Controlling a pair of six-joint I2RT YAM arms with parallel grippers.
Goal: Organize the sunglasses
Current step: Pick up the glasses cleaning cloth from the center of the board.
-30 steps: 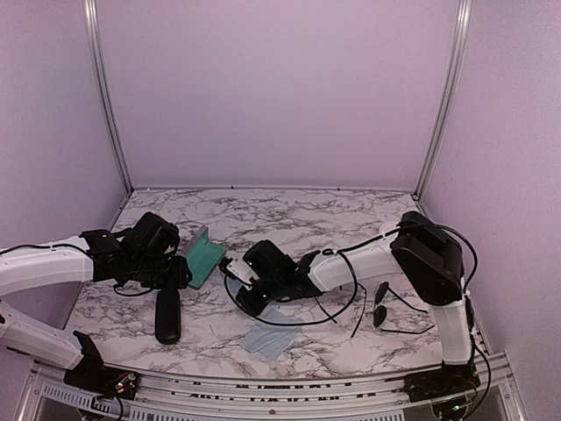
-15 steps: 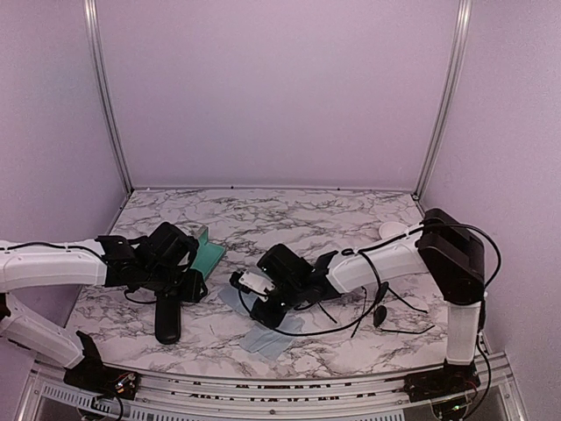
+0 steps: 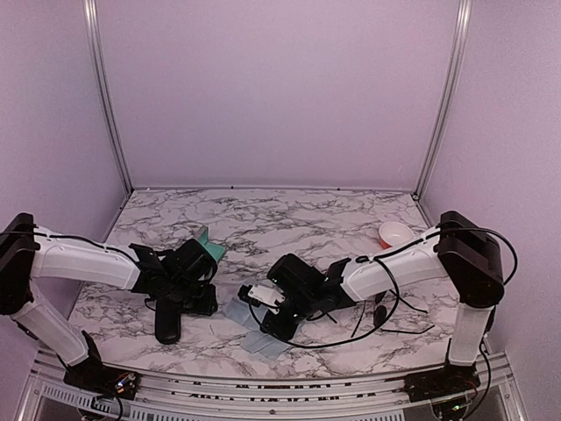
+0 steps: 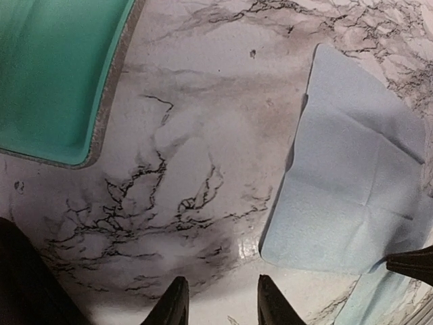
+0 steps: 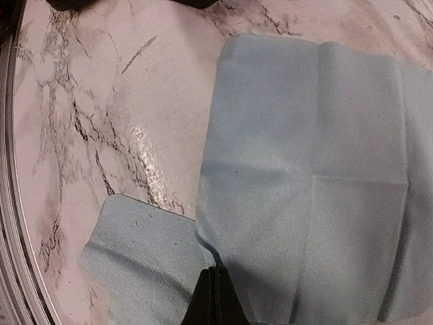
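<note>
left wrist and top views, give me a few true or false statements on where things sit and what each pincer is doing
1. The left pincer has its fingers apart over bare marble table, with nothing between them. True.
2. A pair of sunglasses lies inside the teal-lined case. False: the lining in view is bare, and the sunglasses lie on the table by the right arm.
3. The right pincer is shut on the edge of a blue cloth. True.
4. The black oval case lies right of the right arm. False: it lies on the left, by the left arm.
</note>
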